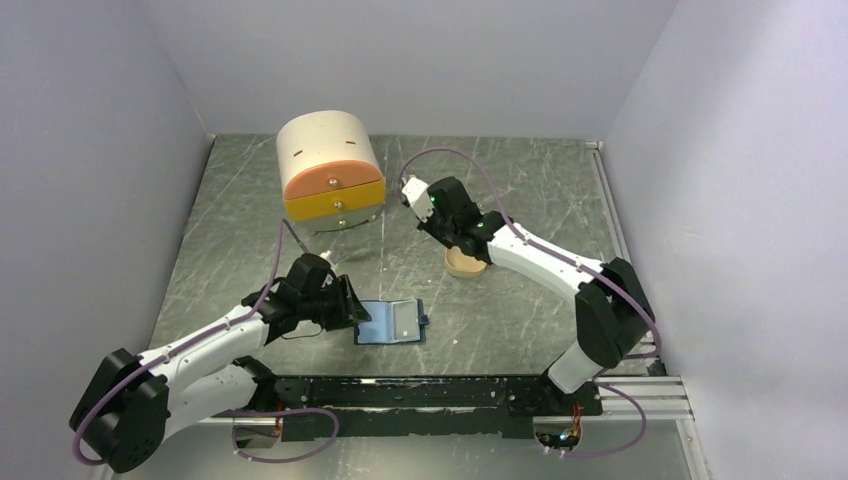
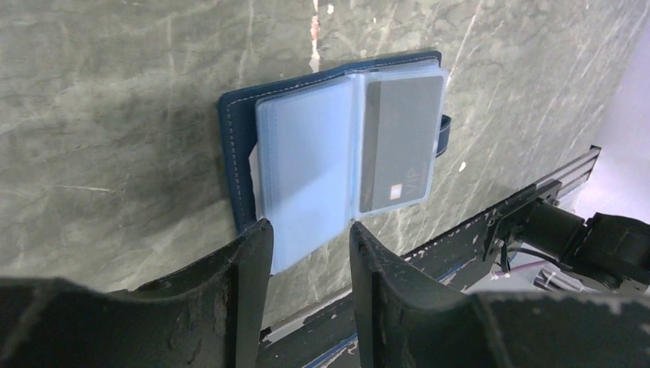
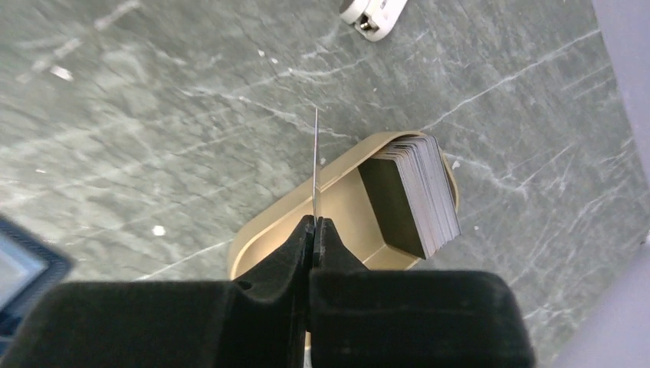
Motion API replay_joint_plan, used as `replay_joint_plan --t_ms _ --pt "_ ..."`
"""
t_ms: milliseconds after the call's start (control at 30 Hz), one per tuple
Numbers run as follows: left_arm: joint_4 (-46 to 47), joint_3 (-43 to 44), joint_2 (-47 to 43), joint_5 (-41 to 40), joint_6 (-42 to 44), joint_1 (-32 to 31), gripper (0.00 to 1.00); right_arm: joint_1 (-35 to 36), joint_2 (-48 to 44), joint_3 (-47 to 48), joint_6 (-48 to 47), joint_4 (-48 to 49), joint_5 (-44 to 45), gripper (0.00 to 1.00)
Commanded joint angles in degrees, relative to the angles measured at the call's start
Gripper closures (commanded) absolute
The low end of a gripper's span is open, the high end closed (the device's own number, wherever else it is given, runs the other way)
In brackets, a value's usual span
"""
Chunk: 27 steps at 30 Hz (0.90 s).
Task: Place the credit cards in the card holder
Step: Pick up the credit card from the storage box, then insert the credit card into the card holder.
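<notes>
The right claw (image 3: 314,224) is clenched on a single card (image 3: 315,161). In the right wrist view the card shows edge-on as a thin upright line at the centre of the frame. Just below and right of it sits a tan tin (image 3: 345,203) with rounded corners, and a stack of cards (image 3: 421,192) leans against its right wall. From above, this claw (image 1: 458,240) hangs over the tin (image 1: 465,264), right of centre.

The wallet (image 1: 392,322) lies open on the desk (image 1: 500,320), low in the middle of the overhead frame, well apart from the tin. In the left wrist view its navy cover (image 2: 236,146) holds clear plastic sleeves (image 2: 306,161). The right-hand one holds a dark card (image 2: 398,138) printed "VIP" near its lower edge; a small mark beside it is too blurred to read. A snap tab (image 2: 443,135) sticks out at the wallet's right edge.

The left claw (image 2: 306,261) is released, its fingers apart with the bottom edge of the left sleeve between them; whether they touch it I cannot tell.

A white object (image 3: 373,9) lies at the top edge of the right wrist frame. In the upper left of the overhead frame stands a cream round-topped box (image 1: 330,160) with an orange and a yellow drawer.
</notes>
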Motion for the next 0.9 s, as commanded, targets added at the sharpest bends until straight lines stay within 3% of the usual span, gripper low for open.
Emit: replay_joint_plan --t_ms 0,367,500,667,867 --pt "-2.9 1.3 -1.6 -3.4 0.0 0.8 0.54 0.3 -4.4 3.6 10.3 -4.6 -3.6 1.0" --pt "-1.0 0.1 -1.6 0.2 -0.8 2.2 0.65 1.2 -17.1 -7.0 33.3 5.5 -16.9 1.0" --pt "0.4 -0.6 0.2 0.5 -0.7 2.4 0.71 1.3 -15.8 -9.6 44.6 7.0 -22.1 1.0" --pt "2.4 -1.3 3.3 2.1 0.2 2.4 0.79 1.8 -13.8 -17.9 59.1 17.7 -29.9 1.0" --pt "1.6 -2.4 4.2 0.5 0.7 2.4 0.84 3.5 -9.3 -23.0 64.4 24.4 -32.1 1.0"
